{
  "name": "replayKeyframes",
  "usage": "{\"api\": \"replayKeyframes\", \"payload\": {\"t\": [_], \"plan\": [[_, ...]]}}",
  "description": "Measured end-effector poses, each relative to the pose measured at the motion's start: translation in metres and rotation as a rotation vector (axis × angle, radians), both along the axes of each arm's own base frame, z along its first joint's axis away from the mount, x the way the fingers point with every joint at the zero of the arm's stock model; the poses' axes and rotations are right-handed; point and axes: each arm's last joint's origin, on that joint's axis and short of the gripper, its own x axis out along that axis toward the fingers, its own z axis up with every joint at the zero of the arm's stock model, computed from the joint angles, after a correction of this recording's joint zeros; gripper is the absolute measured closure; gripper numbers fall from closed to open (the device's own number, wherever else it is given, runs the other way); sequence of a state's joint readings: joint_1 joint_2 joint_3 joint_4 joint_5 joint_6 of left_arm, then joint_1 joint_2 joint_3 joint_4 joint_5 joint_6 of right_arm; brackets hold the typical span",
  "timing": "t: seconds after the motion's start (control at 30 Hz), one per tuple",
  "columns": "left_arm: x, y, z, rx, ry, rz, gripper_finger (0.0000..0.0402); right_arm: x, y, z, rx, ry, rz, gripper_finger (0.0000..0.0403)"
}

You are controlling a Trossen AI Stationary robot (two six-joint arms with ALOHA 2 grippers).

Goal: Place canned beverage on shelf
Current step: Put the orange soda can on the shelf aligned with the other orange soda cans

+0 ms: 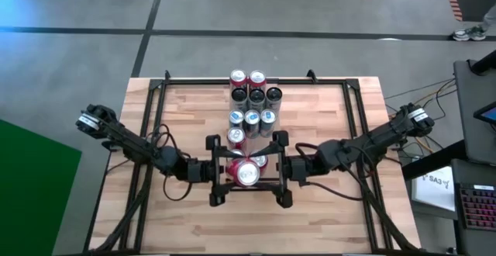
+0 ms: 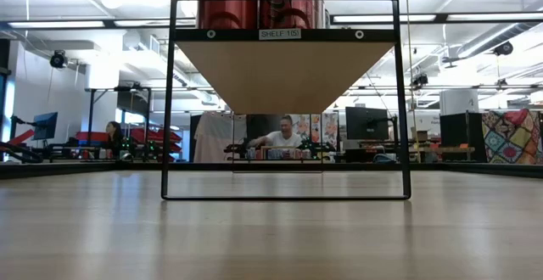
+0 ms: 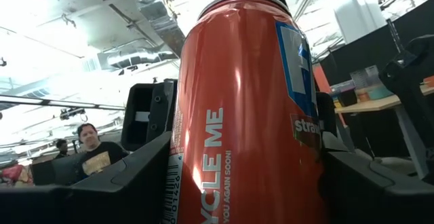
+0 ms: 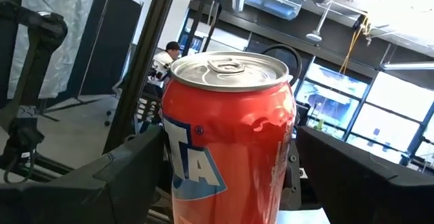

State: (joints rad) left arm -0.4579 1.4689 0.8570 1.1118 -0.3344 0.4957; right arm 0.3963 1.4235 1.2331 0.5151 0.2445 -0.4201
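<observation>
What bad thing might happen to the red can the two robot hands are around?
1. The left gripper and right gripper both flank the red can; an uneven pull might tip it.
2. Other cans stand close behind on the shelf, so a bump might knock one over.
</observation>
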Motion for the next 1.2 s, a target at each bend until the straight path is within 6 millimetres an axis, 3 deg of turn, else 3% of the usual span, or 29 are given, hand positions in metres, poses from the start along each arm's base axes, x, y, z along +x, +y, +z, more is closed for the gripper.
{"api": "replayKeyframes", "payload": {"t": [0.47,0.8,1.2], "plan": [[0.003,0.011,0.003,-0.018,-0.027,0.033,0.0123,0.016,-0.017,-0.002,0.018,-0.097,0.039,0.0086],[0.003,0.012,0.002,-0.01,-0.017,0.055,0.0123,0.023,-0.016,-0.008,-0.034,-0.116,0.014,0.0086],[0.006,0.016,-0.001,-0.003,0.007,0.096,0.0123,0.027,-0.018,-0.011,-0.065,-0.1,-0.058,0.0045]]}}
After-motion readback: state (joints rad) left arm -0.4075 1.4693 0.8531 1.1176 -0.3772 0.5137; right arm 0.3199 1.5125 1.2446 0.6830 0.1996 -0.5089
